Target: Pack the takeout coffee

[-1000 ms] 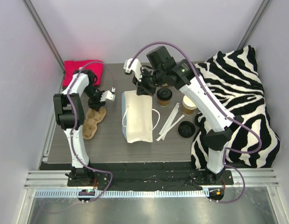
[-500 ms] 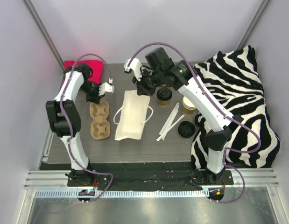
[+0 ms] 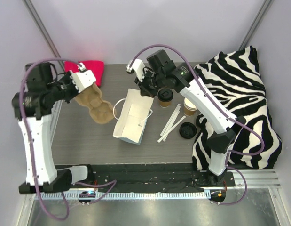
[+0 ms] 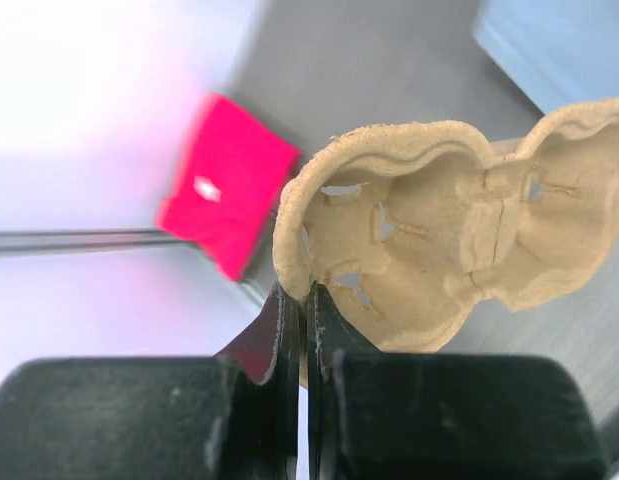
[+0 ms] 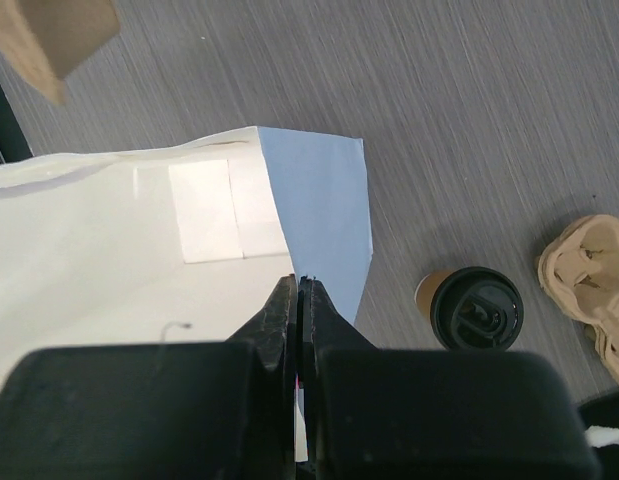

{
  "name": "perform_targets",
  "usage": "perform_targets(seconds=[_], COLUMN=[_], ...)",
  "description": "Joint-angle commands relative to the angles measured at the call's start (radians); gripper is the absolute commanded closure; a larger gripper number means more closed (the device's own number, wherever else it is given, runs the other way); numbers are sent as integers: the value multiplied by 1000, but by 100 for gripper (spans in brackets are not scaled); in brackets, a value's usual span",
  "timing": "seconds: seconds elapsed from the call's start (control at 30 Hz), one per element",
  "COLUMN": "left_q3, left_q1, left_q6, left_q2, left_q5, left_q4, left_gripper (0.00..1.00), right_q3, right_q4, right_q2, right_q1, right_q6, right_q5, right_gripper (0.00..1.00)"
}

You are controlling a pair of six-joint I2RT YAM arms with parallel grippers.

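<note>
Right side: the right gripper (image 5: pixel 299 292) has its jaws pinched flat together on the top rim of the light blue paper bag (image 3: pixel 130 120), propping the mouth open so the white lining shows.
Left side: the left gripper (image 4: pixel 305 300) is clamped tight on the thin rim of the brown moulded-pulp cup carrier (image 4: pixel 439 250), which hangs tilted. Its far end is clear of the table.
Task's thing: the takeout coffee (image 3: pixel 165 96), a small tan kraft-paper cup with a round black lid, stands upright on the grey wood-grain table (image 3: pixel 79 141). It is just beside the bag's right side, near the right gripper, and nobody has hold of it.
Step in hand: this looks like setup, with the bag held open and the carrier up. The coffee is not yet packed.
Next move: probably the carrier has to come level and steady so the cup can drop into a well. A gripper must let go of what it holds before it can reach the cup.
Materials: the pulp is rough and fibrous, with scalloped wells and slit tabs. The bag is thin creased paper and floppy at the rim. The lid is glossy moulded plastic.
Around: a lidless tan cup (image 3: pixel 190 106), a loose black lid (image 3: pixel 187 130), white stirrers (image 3: pixel 171 122), a zebra-striped cloth (image 3: pixel 239 94) and a red cloth (image 4: pixel 229 185).
</note>
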Motion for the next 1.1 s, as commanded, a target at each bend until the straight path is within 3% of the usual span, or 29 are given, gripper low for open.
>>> perform_targets(seconds=[0.0,0.33,0.5,0.8,1.07], left_q3=[128,312,390,266,160], left_q1=[3,2,3,2,2], left_q6=[-227,-457,-554,-602,-538], left_q2=[-78,-133,-104,-150,-185], left_q5=[10,62,174,164,64], left_q4=[152,378,392,398,364], left_gripper=[100,100,100,100,100], right_q3=[13,12,13,67,70], right_q4=[33,40,41,41,64], right_q2=[-58,-59,-50,-10,25], right_q1=[5,7,7,8,17], right_q6=[23,24,29,56,84], right_q5=[2,22,41,77,150], right_gripper=[99,99,99,99,99])
